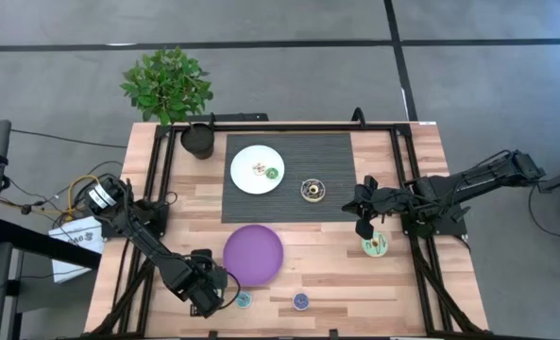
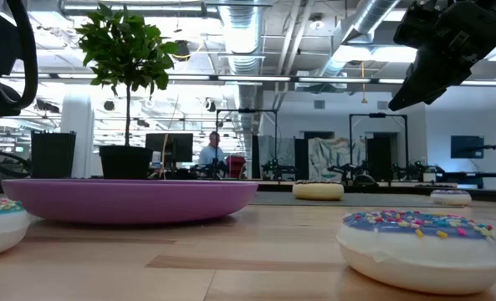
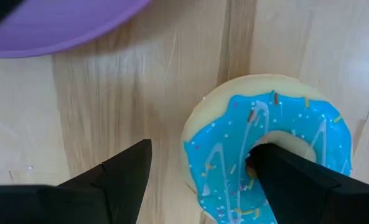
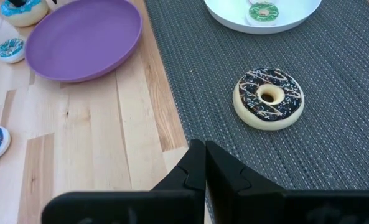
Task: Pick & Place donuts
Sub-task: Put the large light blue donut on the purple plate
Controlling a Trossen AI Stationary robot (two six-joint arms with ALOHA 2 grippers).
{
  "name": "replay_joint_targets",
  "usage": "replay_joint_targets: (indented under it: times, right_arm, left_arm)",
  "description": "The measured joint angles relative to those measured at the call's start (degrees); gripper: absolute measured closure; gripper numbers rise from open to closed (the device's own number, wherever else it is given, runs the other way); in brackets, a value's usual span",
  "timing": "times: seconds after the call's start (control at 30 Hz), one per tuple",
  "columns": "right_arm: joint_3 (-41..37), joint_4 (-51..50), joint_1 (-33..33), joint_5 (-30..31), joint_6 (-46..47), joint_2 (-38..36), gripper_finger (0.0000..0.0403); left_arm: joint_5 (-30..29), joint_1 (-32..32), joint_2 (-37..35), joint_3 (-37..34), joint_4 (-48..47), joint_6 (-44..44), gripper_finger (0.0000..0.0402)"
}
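the left gripper point(image 3: 200, 180) is spread open astride the blue donut point(image 3: 268, 152), one finger in its hole, near the purple plate point(image 1: 253, 254), nothing lifted, while the right gripper point(image 4: 204, 168) is held shut and empty near the brown donut point(image 4: 268, 98) on the mat point(image 4: 333, 124).

Table point(image 1: 289, 283): mat point(image 1: 289, 179) at centre-back, w/ small plate point(image 1: 246, 175) on its left part, 2 minis on plate.
Donut point(image 1: 312, 190) on mat, right of plate.
Large plate point(image 1: 253, 255) in front of mat.
2 donuts front edge; 1 more right side point(image 1: 375, 246).
Plant point(image 1: 166, 83) back-left.
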Motion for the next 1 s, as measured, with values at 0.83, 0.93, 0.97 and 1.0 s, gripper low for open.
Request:
replay_joint_targets:
  times: [0.83, 0.93, 0.97, 1.0]
  right_arm:
    - [0.0, 0.0, 0.0, 0.0, -0.5, 0.0, 0.0403]
    - [0.0, 0.0, 0.0, 0.0, -0.5, 0.0, 0.0403]
    - [0.0, 0.0, 0.0, 0.0, -0.5, 0.0, 0.0403]
    - [0.0, 0.0, 0.0, 0.0, -0.5, 0.0, 0.0403]
  left_arm:
    - [-0.1, 0.0, 0.0, 0.0, 0.9, 0.1, 0.0207]
    - [0.0, 0.0, 0.0, 0.0, 0.9, 0.0, 0.0223]
    - [0.1, 0.0, 0.0, 0.0, 1.0, -0.1, 0.0228]
    - [0.1, 0.0, 0.0, 0.0, 1.0, -0.1, 0.0232]
